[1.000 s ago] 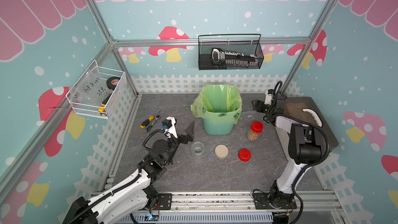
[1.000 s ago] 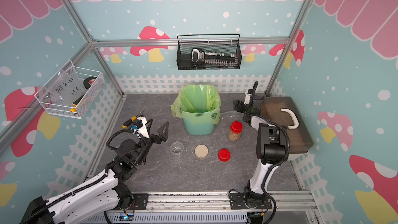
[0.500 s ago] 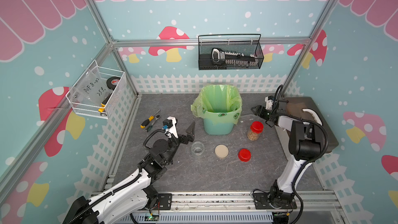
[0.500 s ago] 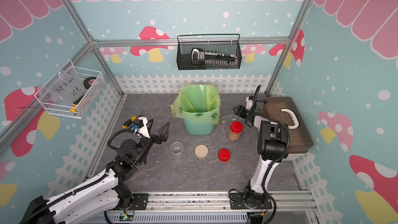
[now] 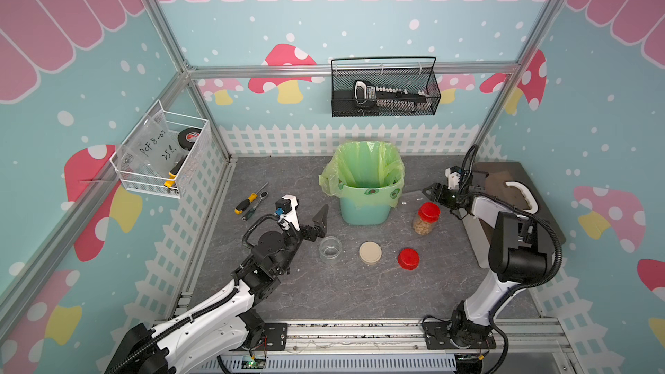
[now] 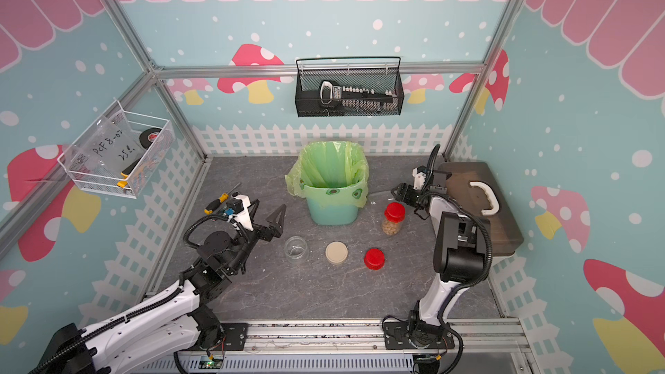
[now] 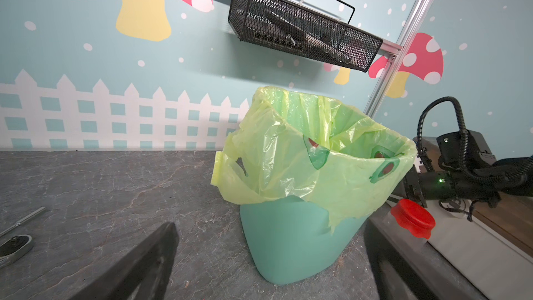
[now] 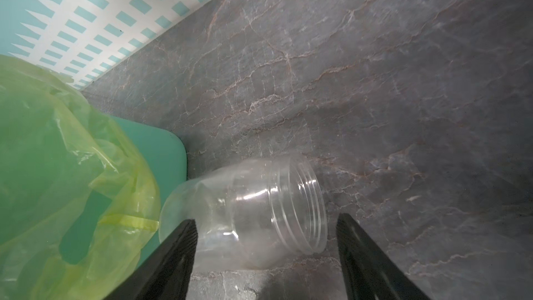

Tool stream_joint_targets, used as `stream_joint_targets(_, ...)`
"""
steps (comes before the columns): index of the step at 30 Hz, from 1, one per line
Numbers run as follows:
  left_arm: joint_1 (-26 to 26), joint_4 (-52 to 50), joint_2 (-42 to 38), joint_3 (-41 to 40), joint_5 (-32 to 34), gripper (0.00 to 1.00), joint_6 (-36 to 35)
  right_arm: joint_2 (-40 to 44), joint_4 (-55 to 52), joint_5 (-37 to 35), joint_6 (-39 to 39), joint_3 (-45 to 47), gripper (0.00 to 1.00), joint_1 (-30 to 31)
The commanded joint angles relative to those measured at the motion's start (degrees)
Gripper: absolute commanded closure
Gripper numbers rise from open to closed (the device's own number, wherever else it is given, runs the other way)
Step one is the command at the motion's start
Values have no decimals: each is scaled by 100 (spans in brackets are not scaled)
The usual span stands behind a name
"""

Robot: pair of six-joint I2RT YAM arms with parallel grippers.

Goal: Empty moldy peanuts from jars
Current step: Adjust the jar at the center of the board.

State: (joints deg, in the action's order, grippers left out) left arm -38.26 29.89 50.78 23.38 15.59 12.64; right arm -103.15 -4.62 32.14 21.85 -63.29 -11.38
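hand tools [image 5: 252,200]: yellow-handled screwdriver and a ratchet, side by side at the far left of the tabletop [image 5: 360,293].
left claw [image 5: 306,219]: spread wide, nothing between its fingers. Sits at near left, pointing toward the bin, just left of the open jar.
open jar [image 5: 330,249]: clear, upright, no lid, looks empty. Not touching the left claw.
bin [image 5: 363,206]: teal, lined with a green bag [image 5: 363,170], far centre.
beige lid [image 5: 370,253]: flat on the tabletop, between the open jar and the loose red lid.
loose red lid [image 5: 408,258]: flat on the tabletop, near side of the capped jar.
lying jar [image 8: 245,215]: clear, no lid, empty, on its side beside the bin's base, mouth turned away from the bin.
capped jar [image 5: 426,218]: upright, red lid on, right of the bin.
moldy peanuts [image 5: 421,227]: inside the capped jar, filling its lower part.
right claw [image 5: 430,190]: fingers [image 8: 369,255] parted, one on each side of the lying jar in the wrist view. A gap shows at the jar's mouth, so the jar is not pinched. Far side of the capped jar.
brown case [image 5: 498,178]: white handle on top, far right.
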Motion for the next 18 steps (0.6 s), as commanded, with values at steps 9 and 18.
stream_joint_targets(9, 34, 137, -5, 102, -48, 1, 30, -763, -355, 1300, -120, -736, 30, -49)
stream_joint_targets(18, 47, 102, -95, 88, -57, 1, 1, -1293, -303, 1681, 54, -1261, 33, -9)
